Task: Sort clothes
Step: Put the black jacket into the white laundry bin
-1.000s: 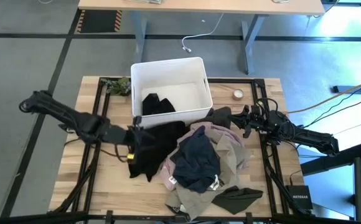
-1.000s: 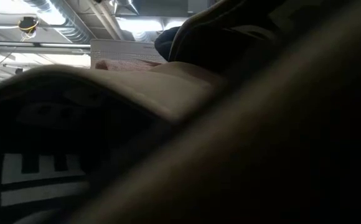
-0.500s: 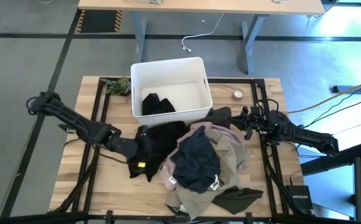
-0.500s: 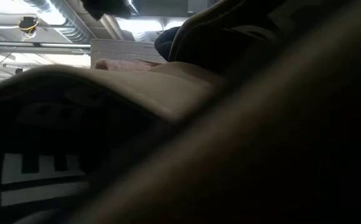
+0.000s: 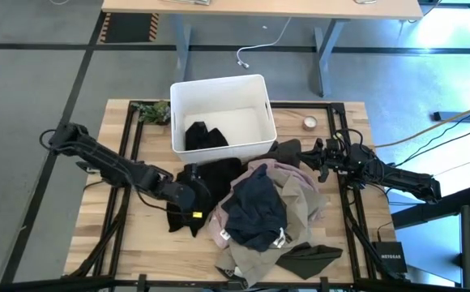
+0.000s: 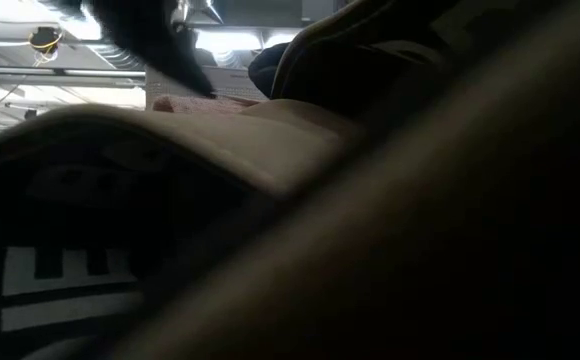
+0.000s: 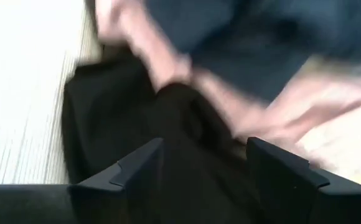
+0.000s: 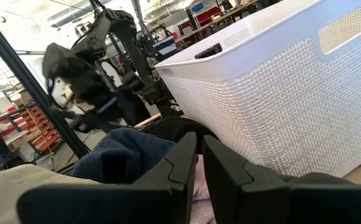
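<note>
A heap of clothes lies on the table: a black garment (image 5: 211, 182) at its left, a navy one (image 5: 255, 212) on top, dusty pink (image 5: 274, 173) and beige-tan (image 5: 304, 203) under it, and a dark olive-grey piece (image 5: 308, 258) at the near edge. Another black piece (image 5: 204, 135) lies in the white bin (image 5: 219, 89). My left gripper (image 5: 190, 195) is open low over the black garment (image 7: 193, 143). My right gripper (image 5: 304, 154) is shut beside the heap's far right edge, next to a dark garment (image 5: 288, 150). My left gripper's open fingers (image 7: 137, 174) point slanting down toward the table's right, with the black garment's cloth (image 7: 196, 180) between them. I cannot tell whether they touch it.
The white bin stands at the far middle, its wall (image 8: 280, 93) close to my right gripper (image 8: 199, 162). A tea-light candle (image 5: 309, 123) lies at the far right, greenery (image 5: 154, 111) at the far left. Cloth close to the lens fills the low view (image 6: 320, 200).
My left gripper has gone toward the table's right and near edges, from the black garment's left edge onto the garment and toward the heap. The clothes and my right arm have stayed where they were.
</note>
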